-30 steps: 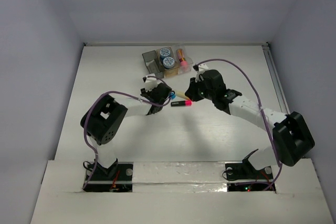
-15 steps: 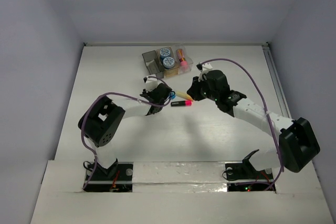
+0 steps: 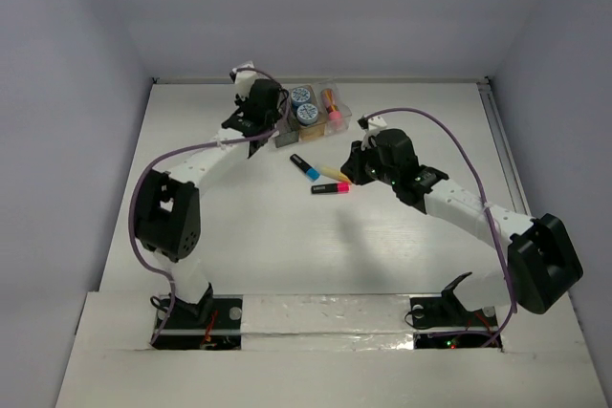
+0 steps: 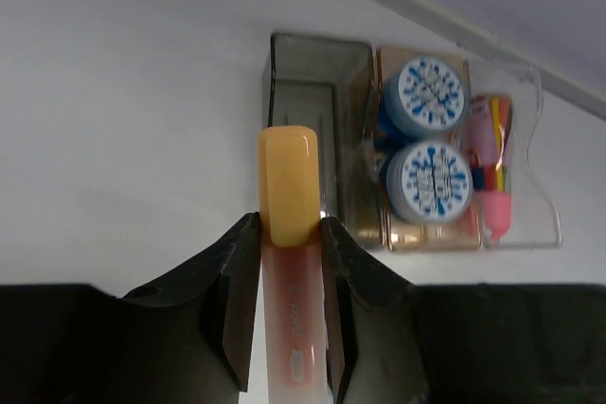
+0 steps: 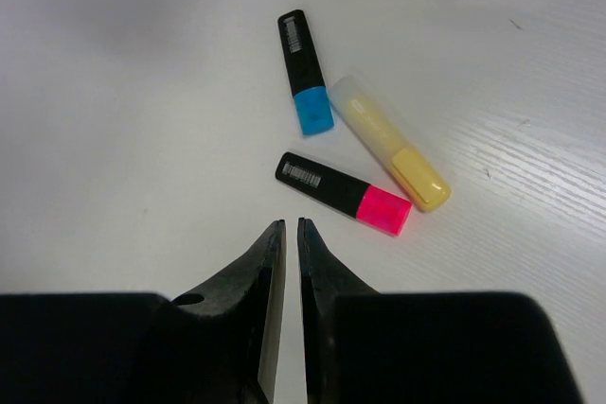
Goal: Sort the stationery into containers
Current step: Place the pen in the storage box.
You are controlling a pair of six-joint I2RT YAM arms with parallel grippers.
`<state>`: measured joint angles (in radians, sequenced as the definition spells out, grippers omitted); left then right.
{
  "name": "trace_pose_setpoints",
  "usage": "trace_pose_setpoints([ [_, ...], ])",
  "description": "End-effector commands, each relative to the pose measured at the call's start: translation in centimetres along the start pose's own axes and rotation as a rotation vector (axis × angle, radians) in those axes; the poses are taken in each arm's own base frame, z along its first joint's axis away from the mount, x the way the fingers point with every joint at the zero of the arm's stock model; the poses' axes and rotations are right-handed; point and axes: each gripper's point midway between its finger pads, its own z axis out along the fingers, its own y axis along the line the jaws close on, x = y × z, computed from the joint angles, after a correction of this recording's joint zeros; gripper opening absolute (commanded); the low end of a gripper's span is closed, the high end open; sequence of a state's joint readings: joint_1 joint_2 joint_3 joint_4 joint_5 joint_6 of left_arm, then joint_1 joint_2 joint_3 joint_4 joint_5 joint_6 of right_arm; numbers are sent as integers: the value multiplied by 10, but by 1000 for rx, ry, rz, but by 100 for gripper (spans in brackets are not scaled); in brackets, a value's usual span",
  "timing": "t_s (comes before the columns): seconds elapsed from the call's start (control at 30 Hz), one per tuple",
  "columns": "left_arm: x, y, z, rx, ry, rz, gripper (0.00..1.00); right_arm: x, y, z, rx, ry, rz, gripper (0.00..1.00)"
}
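My left gripper [image 3: 266, 119] [image 4: 289, 221] is shut on an orange-yellow highlighter [image 4: 289, 186] and holds it over the near end of the dark grey bin [image 4: 317, 73]. The amber bin [image 4: 377, 234] holds two blue-white tubs [image 4: 434, 92] [image 4: 436, 182]. The clear bin [image 4: 544, 205] holds the pink stick [image 4: 492, 163]. On the table lie a blue highlighter [image 5: 303, 73] [image 3: 306, 167], a yellow one [image 5: 388, 153] [image 3: 334, 173] and a red-pink one [image 5: 346, 194] [image 3: 330, 187]. My right gripper [image 5: 290, 224] [image 3: 354, 167] is shut and empty, just short of the red-pink highlighter.
The three joined bins [image 3: 335, 119] stand at the back middle of the white table. Grey walls enclose the table on three sides. The purple cable of the right arm [image 3: 449, 140] arches over the right half.
My left arm has swung from the table's middle back to the bins, carrying the orange-yellow highlighter. The blue highlighter it was covering now shows. The right arm has barely moved.
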<state>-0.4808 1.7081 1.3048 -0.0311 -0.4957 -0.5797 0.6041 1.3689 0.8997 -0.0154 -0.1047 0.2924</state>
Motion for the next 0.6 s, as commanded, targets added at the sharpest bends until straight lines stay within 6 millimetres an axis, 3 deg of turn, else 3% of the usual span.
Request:
trace_pose_setpoints([
  [0.0,-19,-21,27,43,-12,40,0,-12,6,0,-17,-50,-8,17],
  [0.1,-28,-31,43,52,-31,65,0,-11,7,1,-24,-46,-7,17],
  [0.23,-26,-39,60,52,-32,99,0,-8,7,3,-28,-38,-8,17],
  [0.57,-14,-40,98,31,-31,129,0,-6,7,4,-28,-30,-10,18],
])
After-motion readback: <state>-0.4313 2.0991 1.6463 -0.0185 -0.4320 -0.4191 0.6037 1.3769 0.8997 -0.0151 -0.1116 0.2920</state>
